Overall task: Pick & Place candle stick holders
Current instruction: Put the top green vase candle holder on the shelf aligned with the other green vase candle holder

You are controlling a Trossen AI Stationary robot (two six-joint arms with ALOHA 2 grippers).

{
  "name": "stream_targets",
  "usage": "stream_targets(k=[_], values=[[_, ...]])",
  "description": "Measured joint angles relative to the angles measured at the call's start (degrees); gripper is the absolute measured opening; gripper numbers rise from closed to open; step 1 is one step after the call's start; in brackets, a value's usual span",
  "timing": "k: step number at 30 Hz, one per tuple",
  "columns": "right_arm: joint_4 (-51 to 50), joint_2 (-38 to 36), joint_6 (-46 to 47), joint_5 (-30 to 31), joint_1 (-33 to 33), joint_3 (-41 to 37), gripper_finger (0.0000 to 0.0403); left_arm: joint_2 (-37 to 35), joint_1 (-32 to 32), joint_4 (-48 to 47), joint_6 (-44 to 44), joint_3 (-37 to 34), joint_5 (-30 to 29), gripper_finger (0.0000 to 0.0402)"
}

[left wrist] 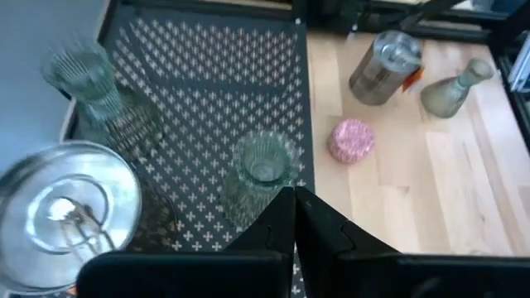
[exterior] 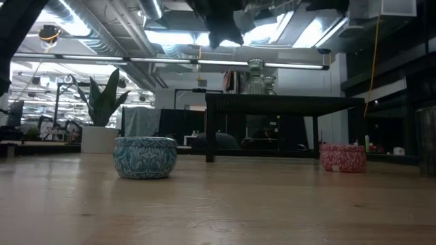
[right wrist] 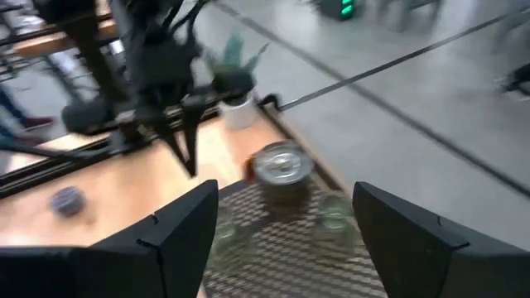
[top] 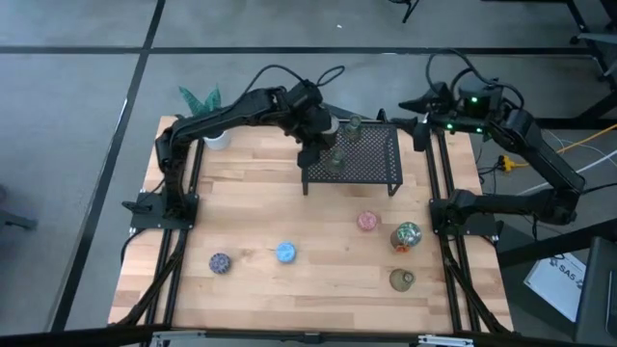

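Three candle stick holders stand on the black mesh rack (top: 371, 159): two ribbed olive-green glass ones (left wrist: 263, 164) (left wrist: 83, 74) and a silvery one (left wrist: 66, 207). My left gripper (left wrist: 295, 199) hangs shut above the rack, just beside the nearer glass holder, with nothing between its fingers. On the table stand a pink holder (top: 367, 221), a silvery one with orange (top: 406, 235), an olive one (top: 402, 280), a blue one (top: 285, 253) and a purple-speckled one (top: 220, 262). My right gripper (right wrist: 286, 240) is moving and starting to close past the rack's far right corner, high above the table.
A white pot with a green plant (top: 207, 120) stands at the table's far left corner. The black frame rails (top: 439, 193) run along both table sides. Bare wood lies between the rack and the holders near the front edge.
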Motion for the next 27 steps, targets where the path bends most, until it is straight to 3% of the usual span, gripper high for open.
stream_targets(k=[6,11,19,27], values=[[0.1,4.5,0.0,-3.3,1.4,0.0,0.0237,-4.0,0.5,-0.1,-1.7,0.0,0.0,0.0001],[2.1,7.7,-1.7,-3.8,3.3,0.0,0.0178,-6.8,0.7,0.0,-3.8,0.0,-1.1,0.0001],[8.7,12.7,-2.9,-9.8,6.3,0.0,0.0083,-10.0,0.7,0.1,-4.2,0.0,-4.2,0.0001],[9.0,17.7,-2.9,-9.8,8.7,0.0,0.0032,-13.1,0.7,0.0,-4.4,0.0,-6.1,0.0002]])
